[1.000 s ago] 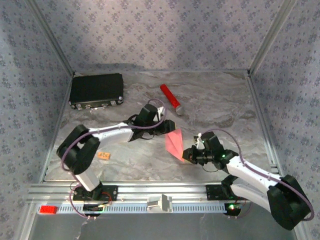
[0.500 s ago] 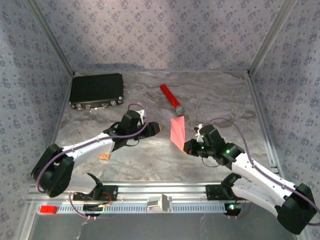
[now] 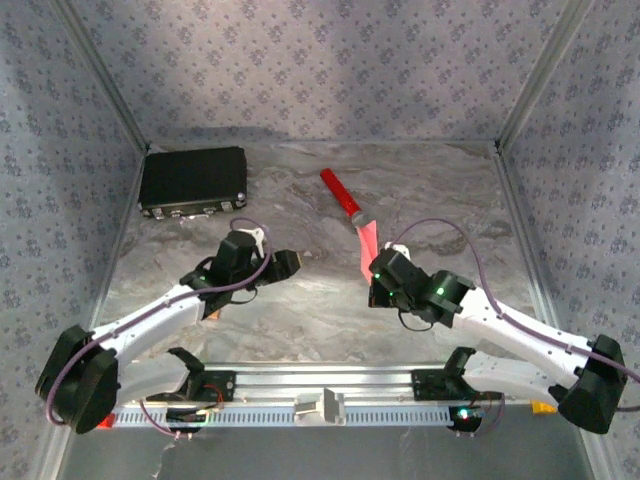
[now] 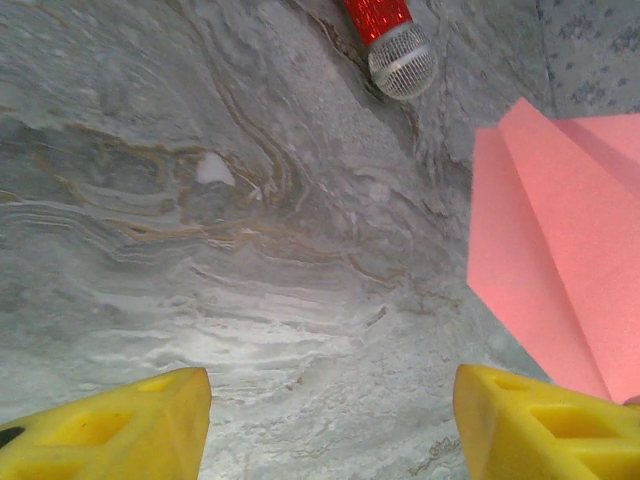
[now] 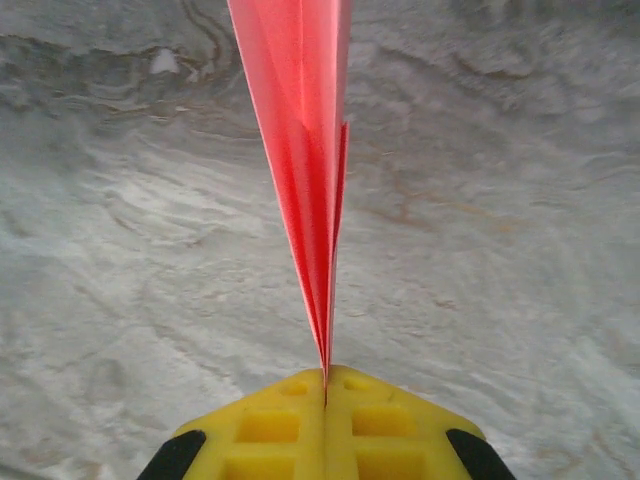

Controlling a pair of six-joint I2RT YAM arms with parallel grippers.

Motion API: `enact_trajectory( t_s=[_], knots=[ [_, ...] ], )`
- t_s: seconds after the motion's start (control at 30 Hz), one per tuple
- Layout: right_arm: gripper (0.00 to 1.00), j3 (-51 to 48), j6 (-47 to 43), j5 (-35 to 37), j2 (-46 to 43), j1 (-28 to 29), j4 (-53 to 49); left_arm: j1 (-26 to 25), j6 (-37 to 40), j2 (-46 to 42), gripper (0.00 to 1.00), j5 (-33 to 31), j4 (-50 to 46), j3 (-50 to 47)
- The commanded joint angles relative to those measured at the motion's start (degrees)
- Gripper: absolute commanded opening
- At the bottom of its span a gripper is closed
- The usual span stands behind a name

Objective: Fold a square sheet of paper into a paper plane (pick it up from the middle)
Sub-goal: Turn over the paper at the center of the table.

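- Top external view: the paper plane (image 3: 366,243) stands on edge as a slim pink-red sliver near the middle of the table (image 3: 450,200). Its near end is pinched in the right gripper (image 3: 374,281). Its long axis runs from that gripper away toward the far side, and its far tip ends near the grey head of the red cylinder (image 3: 342,197). The left gripper (image 3: 290,262) lies to the plane's left, apart from it, with its fingers turned toward it. The right arm therefore has the paper, and the left would have to travel rightward to meet it. A black case (image 3: 193,180) sits well apart at the far left.
- Left wrist view: the left gripper (image 4: 330,430) stands wide open, with only bare tabletop between its yellow fingers (image 4: 110,430). The paper plane (image 4: 560,260) enters from the right as flat, matte pink panels. These overlap along straight creases and narrow to a blunt corner. Beyond it the red cylinder (image 4: 400,60) shows a glittering red body and a rounded grey mesh tip, close to the paper but not touching it. The table (image 4: 200,250) is grey with a marbled, veined pattern.
- Right wrist view: the right gripper (image 5: 325,385) is closed, and its yellow fingers (image 5: 270,430) meet on the paper's thin lower edge. The paper plane (image 5: 300,130) rises from the pinch as a narrow wedge of stacked layers, seen edge-on and widening with distance. The sheet looks thin and easily bent, so a sideways push from the left would likely flex it rather than shift it.
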Motion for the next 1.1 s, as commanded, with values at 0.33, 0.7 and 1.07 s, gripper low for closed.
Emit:
enact_trajectory(
  t_s=[0.33, 0.7, 1.07],
  knots=[
    [0.02, 15.1, 1.4, 26.5, 18.4, 10.1, -23.4, 5.8, 4.3, -8.3, 0.72, -1.8, -9.7, -2.1],
    [0.02, 20.8, 3.5, 29.2, 31.1, 14.3, -32.6, 8.8, 3.5, -12.8, 0.76, -3.3, -13.0, -2.8],
    [0.06, 21.7, -3.8, 21.4, 42.8, 16.4, -23.1, 9.6, 4.0, -17.0, 0.78, -5.5, -18.5, -2.2]
  ],
)
